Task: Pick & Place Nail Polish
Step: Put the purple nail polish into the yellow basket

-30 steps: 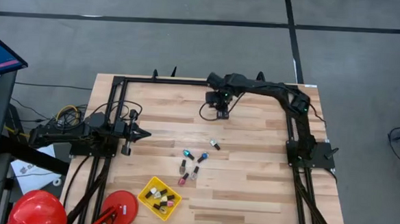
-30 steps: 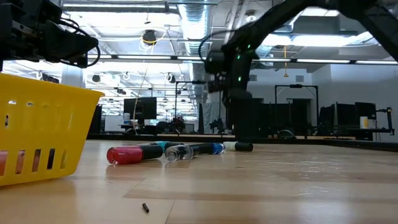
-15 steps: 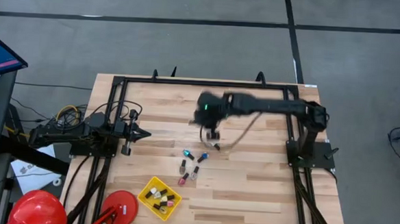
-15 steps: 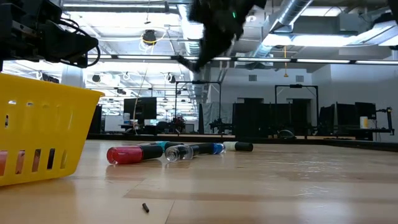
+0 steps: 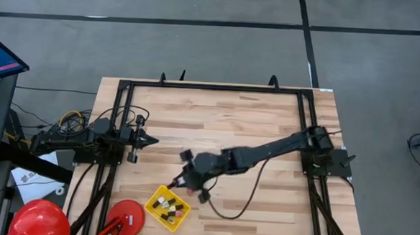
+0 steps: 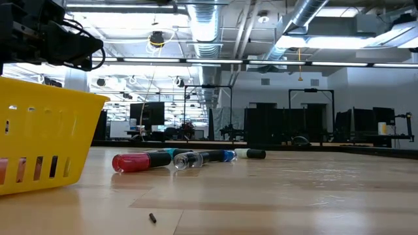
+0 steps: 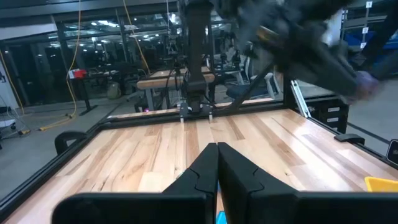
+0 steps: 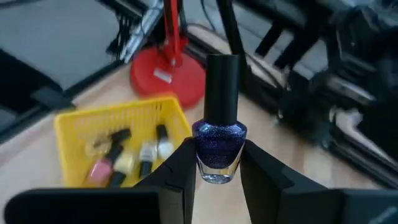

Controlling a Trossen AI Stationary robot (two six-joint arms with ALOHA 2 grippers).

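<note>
My right gripper [image 5: 181,179] reaches from the right across the table's middle and hovers just beyond the far edge of the yellow basket [image 5: 168,207]. It is shut on a glittery blue nail polish bottle [image 8: 219,140] with a black cap. The basket [image 8: 118,146] holds several bottles lying on its floor. More bottles lie on their sides on the table in the low view: red [image 6: 134,162], clear [image 6: 186,160], blue [image 6: 222,155], dark [image 6: 251,154]. The high view hides them under the arm. My left gripper [image 5: 140,138] waits shut at the table's left. My right gripper pinches the bottle's glass body [image 8: 201,149] between its two fingers [image 8: 180,168], one on each side. The fingers slant down toward the table's near left. The bottle is lifted clear, and its cap [image 8: 222,81] sticks out beyond the fingertips.
A red round stand base [image 5: 125,215] sits by the basket at the near left edge. A black frame [image 5: 211,87] runs along the table's far and side edges. A small dark speck [image 6: 152,217] lies on the wood near the low camera.
My right gripper has swept from the table's far middle toward the near left, across the loose bottles, to a spot beside the basket. It has left the low view. My left arm has kept still.
</note>
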